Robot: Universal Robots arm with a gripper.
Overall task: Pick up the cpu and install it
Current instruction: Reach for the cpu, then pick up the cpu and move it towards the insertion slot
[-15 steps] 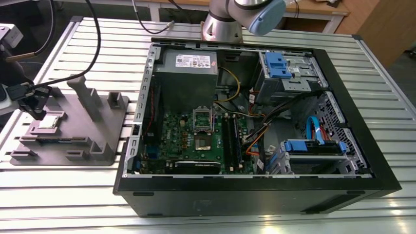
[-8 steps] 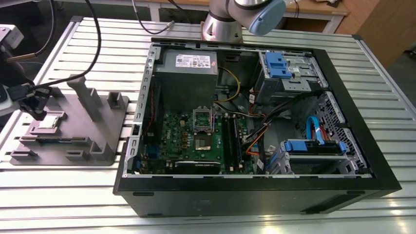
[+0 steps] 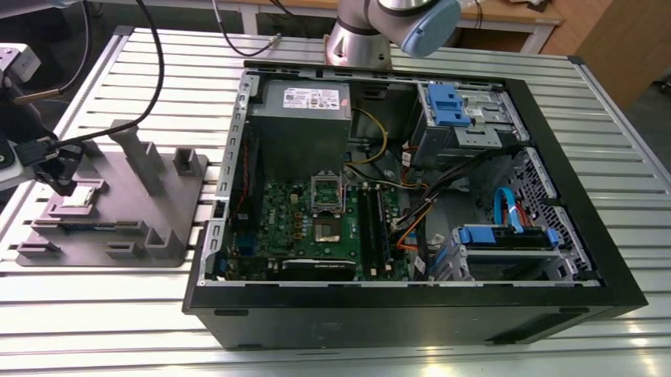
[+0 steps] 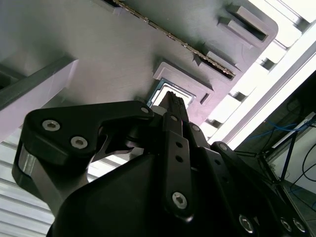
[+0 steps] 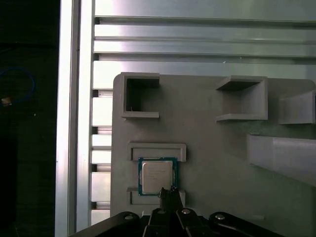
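closed jaws over cpu [image 5: 157,175] on grey tray [image 5: 207,143]

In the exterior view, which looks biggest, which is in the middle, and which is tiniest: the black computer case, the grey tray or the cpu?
1. Black computer case, by far the biggest.
2. Grey tray.
3. Cpu, a tiny square in the tray.

Grey tray [image 3: 118,206] beside open computer case [image 3: 398,316] (green board [image 3: 275,214] inside) — on slatted table [image 3: 105,318].
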